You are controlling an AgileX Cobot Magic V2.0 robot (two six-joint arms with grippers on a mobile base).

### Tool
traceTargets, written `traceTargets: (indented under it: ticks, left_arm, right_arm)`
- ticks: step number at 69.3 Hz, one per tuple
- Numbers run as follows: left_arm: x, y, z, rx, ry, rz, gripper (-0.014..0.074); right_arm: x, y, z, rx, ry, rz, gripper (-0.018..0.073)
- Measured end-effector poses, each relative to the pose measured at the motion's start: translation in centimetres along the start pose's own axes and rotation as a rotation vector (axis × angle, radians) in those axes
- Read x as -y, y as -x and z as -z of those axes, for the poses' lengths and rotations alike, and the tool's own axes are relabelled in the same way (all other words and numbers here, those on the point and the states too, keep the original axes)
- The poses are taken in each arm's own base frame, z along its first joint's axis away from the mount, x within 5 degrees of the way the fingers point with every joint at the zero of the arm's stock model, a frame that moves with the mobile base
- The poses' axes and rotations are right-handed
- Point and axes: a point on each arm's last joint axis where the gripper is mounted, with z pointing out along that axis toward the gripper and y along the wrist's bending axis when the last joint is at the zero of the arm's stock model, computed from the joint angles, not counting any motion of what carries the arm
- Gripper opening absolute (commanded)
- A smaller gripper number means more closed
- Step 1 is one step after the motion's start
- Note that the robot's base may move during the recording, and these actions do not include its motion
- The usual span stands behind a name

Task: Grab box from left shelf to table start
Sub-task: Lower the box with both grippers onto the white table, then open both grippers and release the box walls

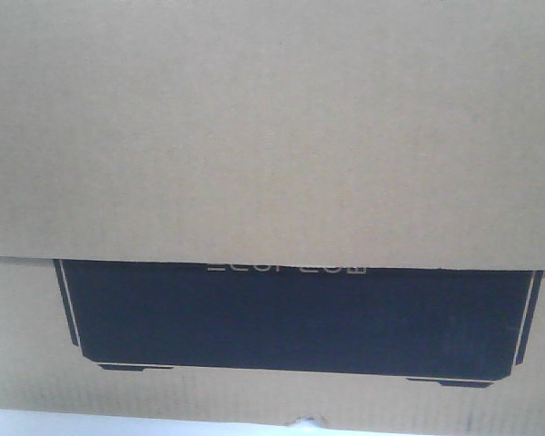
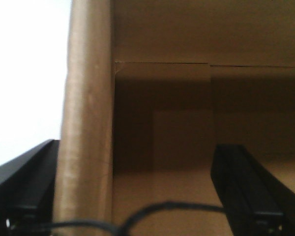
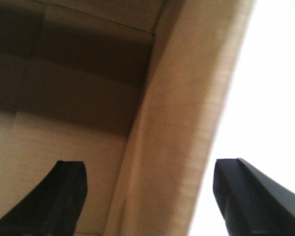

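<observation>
The brown cardboard box (image 1: 272,136) fills the front view, its black printed panel (image 1: 291,318) low in the frame with pale lettering half covered by a flap. A nick shows in its bottom edge. My left gripper (image 2: 137,147) is open and straddles the box's left wall (image 2: 88,123), one finger outside and one inside. My right gripper (image 3: 148,164) is open and straddles the right wall (image 3: 187,123) in the same way. A thin white strip of table (image 1: 73,424) shows under the box. The left shelf is out of view.
A black cable (image 2: 162,209) loops across the bottom of the left wrist view. Bright white background lies outside the box walls in both wrist views.
</observation>
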Motion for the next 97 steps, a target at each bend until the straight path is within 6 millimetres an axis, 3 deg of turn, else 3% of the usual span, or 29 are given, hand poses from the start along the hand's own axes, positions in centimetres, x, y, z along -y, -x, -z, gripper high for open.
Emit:
traceTargets:
  ticks: [16, 35, 42, 49, 61, 68, 74, 82, 97]
  left_arm:
    - [0.2, 1.3, 1.3, 0.010, -0.002, 0.000, 0.0468]
    - [0.6, 5.0, 6.0, 0.091, 0.022, -0.026, 0.0465]
    - [0.6, 6.2, 8.5, 0.124, 0.038, -0.034, 0.0421]
    - [0.5, 6.1, 10.9, 0.154, 0.046, -0.051, 0.0317]
    - [0.1, 4.0, 15.5, 0.234, 0.047, -0.106, 0.0039]
    - [-0.5, 2.0, 17.1, 0.264, 0.064, -0.140, -0.0109]
    - [-1.1, 0.1, 17.7, 0.296, 0.087, -0.162, -0.0092]
    - [-1.7, -2.6, 17.9, 0.380, 0.093, -0.185, -0.0093]
    - [-2.5, -8.4, 17.4, 0.569, 0.059, -0.209, -0.0093]
  right_arm:
    - [0.3, 0.8, 1.4, 0.019, -0.016, -0.019, 0.0630]
    - [0.8, 2.7, 5.9, 0.143, -0.017, -0.043, 0.0619]
    - [1.1, 2.6, 8.6, 0.226, -0.015, -0.055, 0.0554]
    - [1.4, 1.5, 11.3, 0.294, -0.013, -0.066, 0.0402]
    - [2.0, -1.4, 15.8, 0.416, -0.016, -0.082, 0.0057]
    - [2.4, -3.4, 17.8, 0.488, -0.029, -0.087, 0.0053]
    - [2.5, -5.4, 18.3, 0.534, -0.036, -0.086, 0.0053]
    - [2.4, -7.9, 17.4, 0.579, -0.036, -0.077, 0.0053]
    - [1.9, -13.4, 13.6, 0.654, -0.026, -0.057, 0.0053]
